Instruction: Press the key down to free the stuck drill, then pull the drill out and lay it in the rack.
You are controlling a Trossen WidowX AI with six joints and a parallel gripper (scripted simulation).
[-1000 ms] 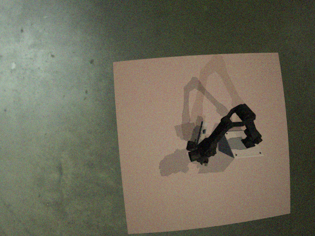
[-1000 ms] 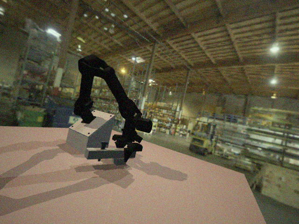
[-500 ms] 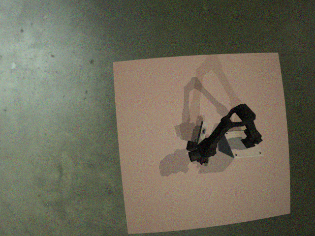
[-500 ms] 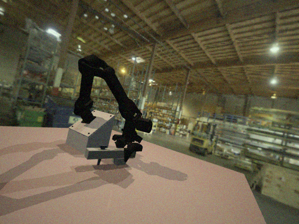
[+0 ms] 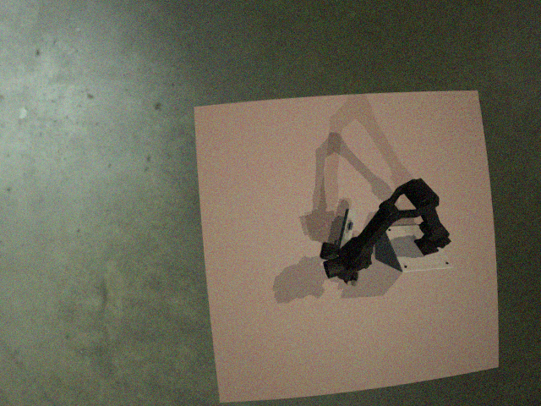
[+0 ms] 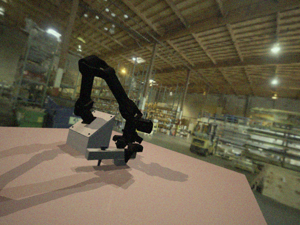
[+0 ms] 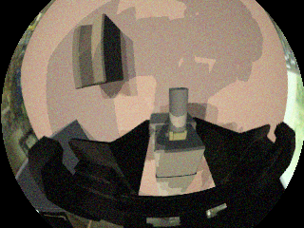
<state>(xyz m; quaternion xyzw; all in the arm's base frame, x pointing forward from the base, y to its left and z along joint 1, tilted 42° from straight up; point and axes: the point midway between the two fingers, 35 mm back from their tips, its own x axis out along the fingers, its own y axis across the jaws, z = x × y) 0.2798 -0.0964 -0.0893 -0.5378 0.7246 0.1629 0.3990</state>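
My gripper is shut on a small grey block, a fingertip against each side. A grey cylinder with a gold band at its foot stands up from the block's top; it looks like the drill. In the exterior view the gripper is low at the far end of a long pale bar. The bar has a black knob on top and a thin dark leg beneath. I cannot tell which part is the key. Arm and fingers hide the bar's far end.
A grooved grey piece, perhaps the rack, lies on the table at the upper left of the wrist view. The arm's wedge-shaped pedestal stands behind the bar. The pink table carries overlapping arm shadows.
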